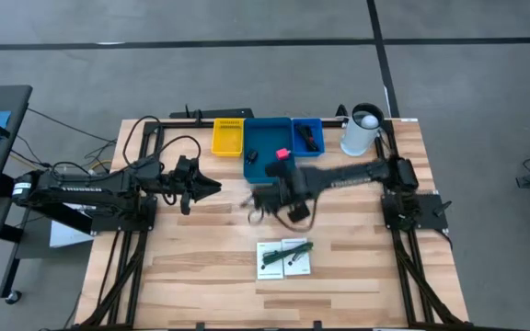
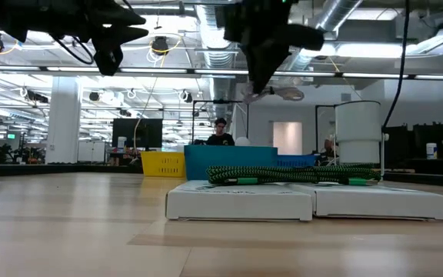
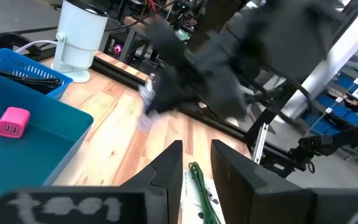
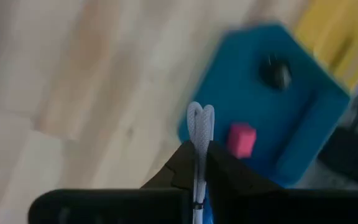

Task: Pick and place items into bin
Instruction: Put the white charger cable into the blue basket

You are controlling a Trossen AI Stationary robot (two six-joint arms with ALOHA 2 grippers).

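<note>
- Nearest the front edge of the table [image 1: 201, 276], two flat white boxes [image 1: 283, 259] lie side by side, touching, with a green braided cable [image 1: 291, 250] draped across them; nobody is on these yet.
- Just beyond, mid-table, the right gripper [image 4: 199, 163] hangs in the air with its fingers pinched tight on a pale grey braided cord [image 4: 200, 127], folded into a loop that pokes out past the fingertips.
- To its side, the left gripper [image 3: 194, 163] hovers over the wood, jaws only part-way apart and nothing between them; it looks like the waiting arm.
- Further back sits the big blue bin [image 1: 267, 147], a pink block [image 1: 282, 153] and a small black piece [image 1: 252, 155] already inside, with a yellow bin [image 1: 228, 136] and a smaller blue bin [image 1: 307, 136] on either side, and a white cylinder [image 1: 361, 131] at the corner.
- The step looks like carry-to-bin: the grip should hold until the cord is fully over the bin's floor, clear of the near wall.
- A limp cord can snag the rim, so a low release well inside seems wise.
</note>
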